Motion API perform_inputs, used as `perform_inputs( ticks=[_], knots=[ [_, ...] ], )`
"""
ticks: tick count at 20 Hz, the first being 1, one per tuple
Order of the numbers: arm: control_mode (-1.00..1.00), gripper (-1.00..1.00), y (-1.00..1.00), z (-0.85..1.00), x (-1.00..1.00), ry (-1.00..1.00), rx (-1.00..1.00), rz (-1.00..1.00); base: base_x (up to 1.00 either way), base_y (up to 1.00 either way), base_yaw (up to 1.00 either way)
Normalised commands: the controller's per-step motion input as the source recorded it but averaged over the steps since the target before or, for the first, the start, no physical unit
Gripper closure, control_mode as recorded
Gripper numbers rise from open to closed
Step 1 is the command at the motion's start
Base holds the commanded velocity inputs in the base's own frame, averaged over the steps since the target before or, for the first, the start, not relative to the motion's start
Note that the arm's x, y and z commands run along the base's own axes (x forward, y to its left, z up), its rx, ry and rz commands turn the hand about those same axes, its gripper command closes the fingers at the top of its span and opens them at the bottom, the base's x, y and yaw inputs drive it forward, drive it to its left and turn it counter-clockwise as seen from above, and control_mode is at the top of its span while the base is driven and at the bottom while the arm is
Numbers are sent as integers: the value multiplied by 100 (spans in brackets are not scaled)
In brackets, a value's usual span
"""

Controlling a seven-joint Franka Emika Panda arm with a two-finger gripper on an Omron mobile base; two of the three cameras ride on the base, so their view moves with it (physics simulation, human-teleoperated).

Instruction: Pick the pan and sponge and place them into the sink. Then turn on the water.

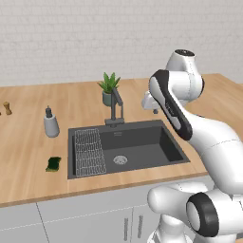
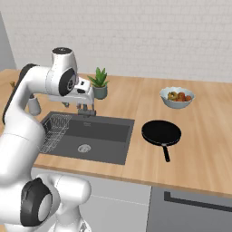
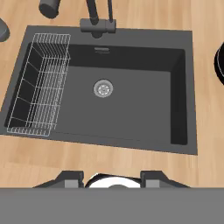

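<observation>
Nothing is looking done yet: the sink (image 3: pixel 131 100) is holding just its wire rack (image 3: pixel 39 83), and no water is running from the faucet (image 1: pixel 116 107). The pan (image 2: pixel 161 133) is sitting on the table right of the sink, the sponge (image 1: pixel 53 163) near the table's front edge on the left. The pincer (image 3: pixel 112 177) is hanging released above the basin. A soap dispenser (image 1: pixel 51 123), plant (image 1: pixel 109 88) and fruit bowl (image 2: pixel 176 97) are standing clear.

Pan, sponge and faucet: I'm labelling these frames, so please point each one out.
pan (image 2: pixel 161 132), right base view, centre of its black cooking surface.
sponge (image 1: pixel 53 163), left base view, middle of its dark green top.
faucet (image 1: pixel 114 110), left base view, on its upright stem.
</observation>
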Motion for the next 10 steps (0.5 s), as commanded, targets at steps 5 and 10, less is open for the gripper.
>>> perform_inputs(
  ticks=[5, 10],
  knots=[
    [-100, -100, 0, -33, 0, 0, -14, 0, 0, 0, 0],
    [-100, -100, -38, -24, -1, -17, -1, 0, 0, 0, 0]
  ],
)
